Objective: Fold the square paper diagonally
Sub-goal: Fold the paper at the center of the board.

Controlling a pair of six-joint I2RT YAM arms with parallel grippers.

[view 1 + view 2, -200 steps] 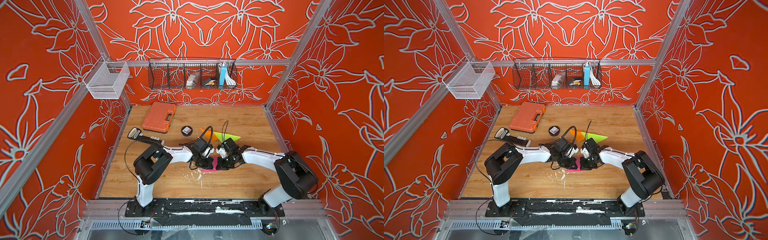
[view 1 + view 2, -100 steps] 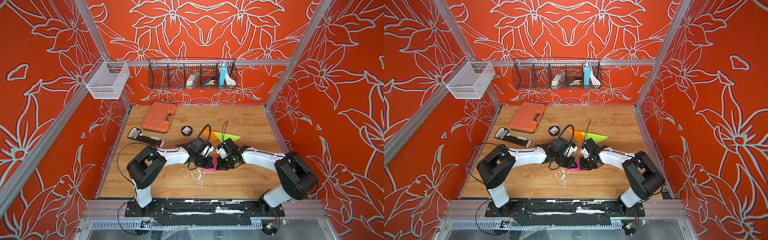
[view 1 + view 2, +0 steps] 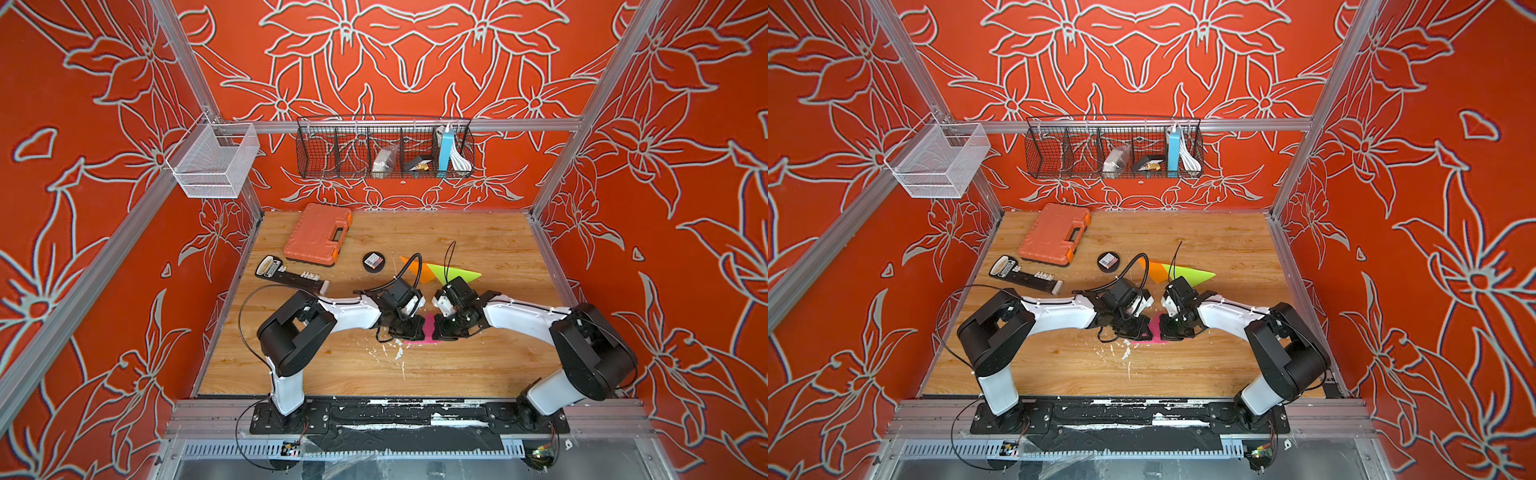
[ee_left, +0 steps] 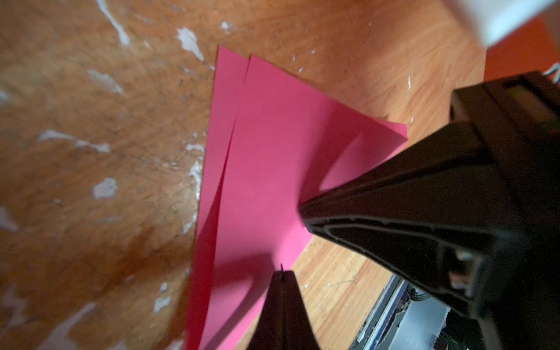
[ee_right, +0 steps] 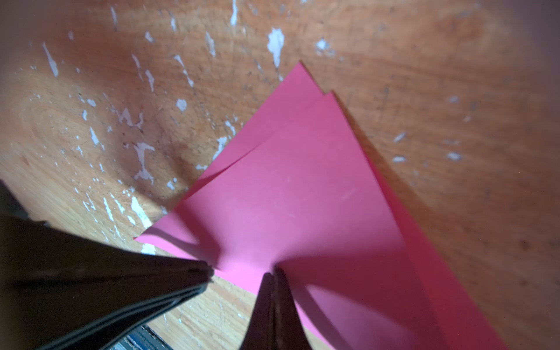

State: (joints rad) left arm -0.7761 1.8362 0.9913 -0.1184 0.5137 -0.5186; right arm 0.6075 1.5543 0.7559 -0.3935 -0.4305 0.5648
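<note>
So the pink paper (image 4: pixel 266 157) is lying on the wooden table (image 3: pixel 478 365), front-middle, already doubled over into two layers. The top layer sits a bit off the bottom one, so the corners don't quite line up. Both grippers are clamped tight with nothing between the jaws. The left gripper (image 4: pixel 281 274) and right gripper (image 5: pixel 272 277) have their closed tips down on the paper, facing each other. Just behind them lie a green triangle (image 3: pixel 457 274) and an orange triangle (image 3: pixel 417 270), with an orange tool case (image 3: pixel 318 235) further back.
</note>
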